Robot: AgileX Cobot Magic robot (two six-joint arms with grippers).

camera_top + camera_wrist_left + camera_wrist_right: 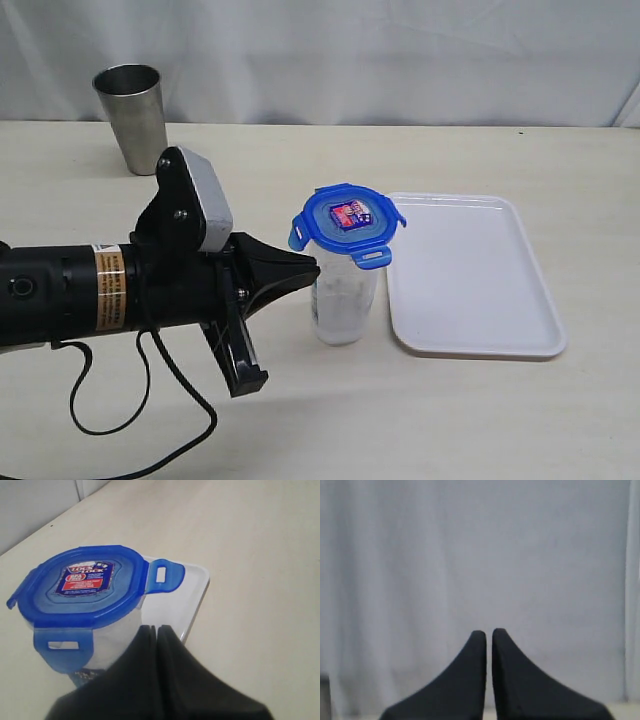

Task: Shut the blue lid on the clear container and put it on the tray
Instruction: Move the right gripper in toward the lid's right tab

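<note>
Clear container [345, 305] upright at middle of desk [500, 420], blue lid [347, 222] resting on top (flaps splayed), just beside tray [480, 290] toward right edge; left fingers [295, 270] clenched, tips at its side; right fingers [477, 655] clenched, empty.

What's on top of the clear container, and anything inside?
The blue lid rests on the clear container, flaps splayed outward. Through the wall I see no contents, only faint print; the shut left hand hides part of that wall.

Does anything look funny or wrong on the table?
The lid sits on the container, but its flaps stick out instead of being snapped down. Nothing looks spilled or broken.
</note>
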